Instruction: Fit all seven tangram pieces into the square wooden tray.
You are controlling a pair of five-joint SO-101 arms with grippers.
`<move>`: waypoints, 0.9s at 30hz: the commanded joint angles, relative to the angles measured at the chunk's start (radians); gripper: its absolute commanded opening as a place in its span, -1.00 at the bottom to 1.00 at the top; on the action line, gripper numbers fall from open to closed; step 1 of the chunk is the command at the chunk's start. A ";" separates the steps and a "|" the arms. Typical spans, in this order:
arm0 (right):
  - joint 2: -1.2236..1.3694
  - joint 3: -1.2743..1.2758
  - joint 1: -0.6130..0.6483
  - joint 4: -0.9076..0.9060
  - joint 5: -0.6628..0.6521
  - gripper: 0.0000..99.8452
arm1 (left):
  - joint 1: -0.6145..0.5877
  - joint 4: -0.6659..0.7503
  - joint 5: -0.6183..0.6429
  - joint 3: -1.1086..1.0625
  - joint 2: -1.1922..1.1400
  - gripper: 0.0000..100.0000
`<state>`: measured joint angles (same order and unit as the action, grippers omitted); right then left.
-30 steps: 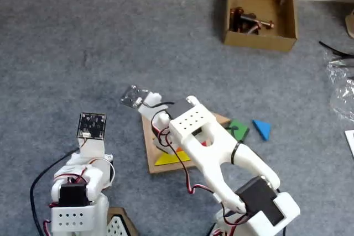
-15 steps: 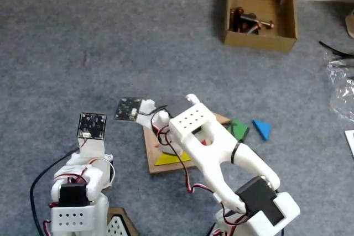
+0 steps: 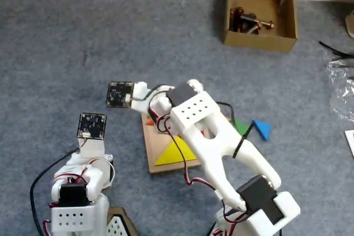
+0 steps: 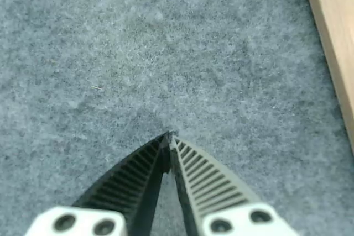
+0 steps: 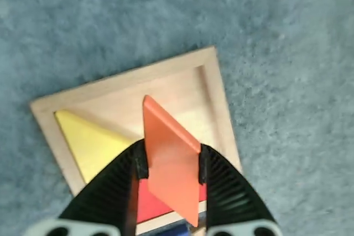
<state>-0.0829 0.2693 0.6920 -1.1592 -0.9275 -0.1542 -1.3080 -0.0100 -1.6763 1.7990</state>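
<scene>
Your right gripper (image 5: pixel 170 160) clamps the thin orange parallelogram piece (image 5: pixel 168 147) across its edges: light, stiff, likely slippery. Meanwhile your left gripper (image 4: pixel 168 138) is closed, empty.

left gripper (image 4: pixel 168 137), jaws together; right gripper (image 5: pixel 170 164) tight around orange piece (image 5: pixel 166 142)

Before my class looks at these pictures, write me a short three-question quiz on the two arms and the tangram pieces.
1. True or false: the left pincer is shut on a tangram piece.
2. The right pincer, above the wooden tray, grips a piece of which colour? A yellow, B orange, C blue.
3. Fill in: beside the green piece on the carpet lies a ___ triangle.

Key: 1 false, it is shut on nothing; 2 B, the orange piece; 3 blue.
</scene>
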 commanded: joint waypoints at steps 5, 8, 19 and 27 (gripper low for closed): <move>0.117 -0.193 -0.036 -0.012 0.084 -0.98 | -0.010 -0.005 0.005 -0.021 -0.002 -0.99; 0.173 -0.228 -0.036 -0.013 0.087 -0.98 | -0.010 -0.005 0.005 -0.021 -0.002 -0.99; 0.278 -0.236 -0.074 -0.010 0.083 -0.97 | -0.010 -0.005 0.005 -0.021 -0.002 -0.99; 0.294 -0.236 -0.085 -0.005 0.081 -0.83 | -0.010 -0.005 0.005 -0.021 -0.002 -0.99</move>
<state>0.2271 0.0928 0.6229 -1.1623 -0.8523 -0.1542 -1.3080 -0.0100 -1.6763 1.7990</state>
